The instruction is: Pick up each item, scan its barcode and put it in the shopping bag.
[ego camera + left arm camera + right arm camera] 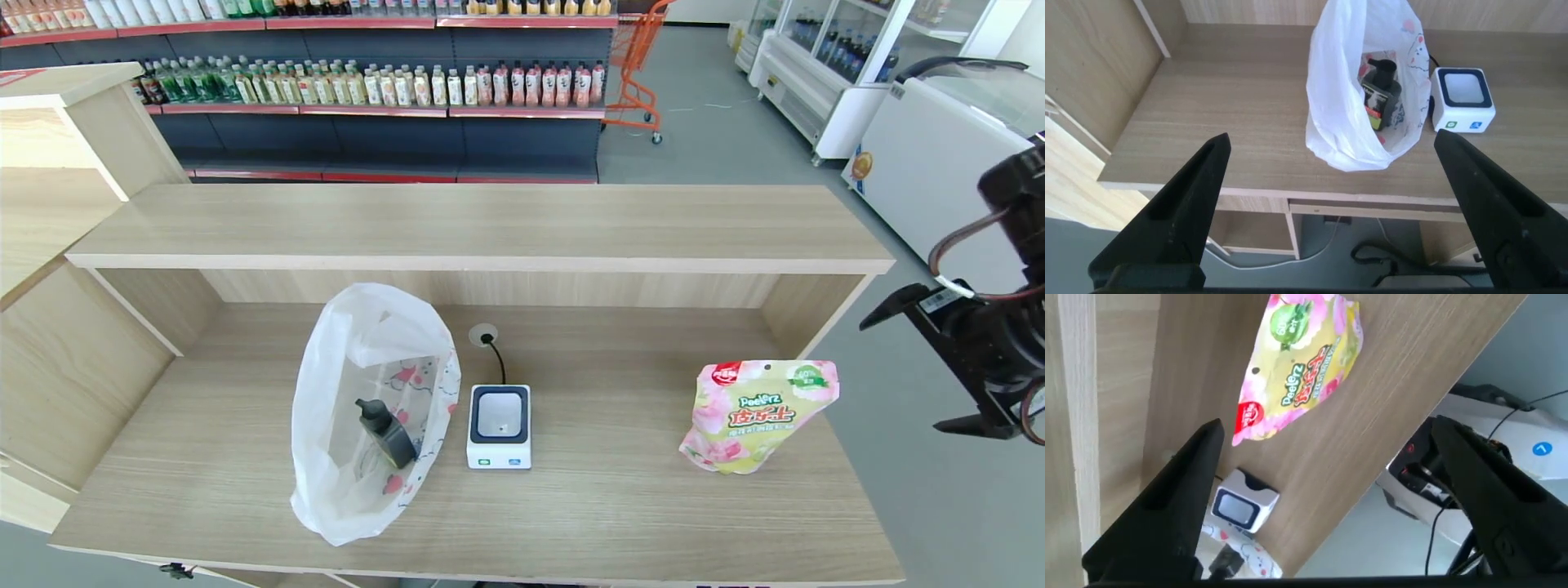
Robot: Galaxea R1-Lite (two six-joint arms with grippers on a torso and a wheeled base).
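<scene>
A white plastic shopping bag [371,408] stands on the wooden counter, left of centre, with a dark pump bottle [388,433] inside it. Beside the bag, on its right, sits the white barcode scanner [499,425] with its cable running back. A pink and green snack pouch [755,412] lies near the counter's right end. My right gripper [902,374] hangs open off the counter's right edge, above and beside the pouch [1298,367]. My left gripper [1333,140] is open, held high in front of the counter, looking down on the bag [1360,106] and scanner [1463,100].
A raised wooden shelf [482,224] runs along the counter's back, with side panels at both ends. Bare counter [604,490] lies between scanner and pouch. Behind are drink shelves [367,86], an orange cart [641,65] and white freezers [931,155].
</scene>
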